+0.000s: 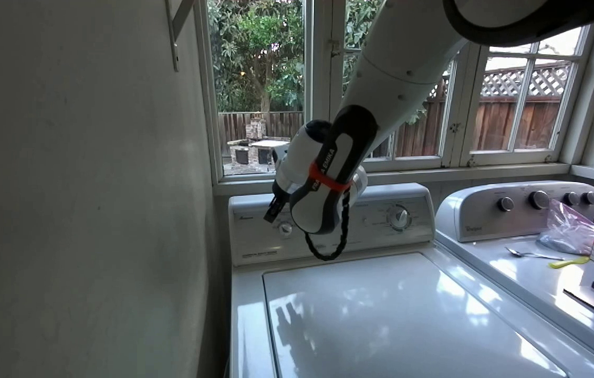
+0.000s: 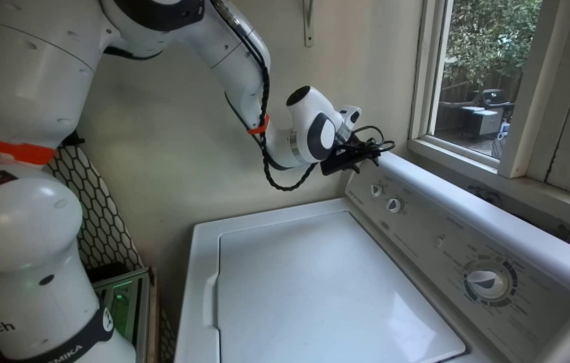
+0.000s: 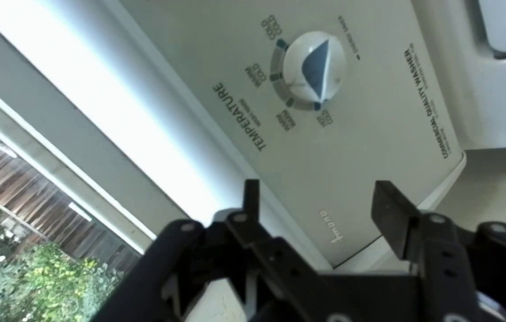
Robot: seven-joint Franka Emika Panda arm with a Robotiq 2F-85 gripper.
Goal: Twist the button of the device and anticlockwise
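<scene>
Nearest to me lies the glossy lid [image 1: 391, 310] of the white washer [image 1: 248, 320], which stands beside the wall [image 1: 92, 210]. I judge the step in hand as letting go and moving away; twisting is already done. Next is needed only a drawing back from the panel. Over the lid the robot arm [image 1: 396, 79] slopes downward, its far end bent toward the back panel [image 2: 423, 222]. Its jaws are spread, with nothing between them. On this panel, apart from the jaws, sits the temperature knob [image 3: 314, 67], probably the intended one. Behind are windows [image 1: 323, 94], and beyond them a wooden fence [image 1: 543, 123].
</scene>
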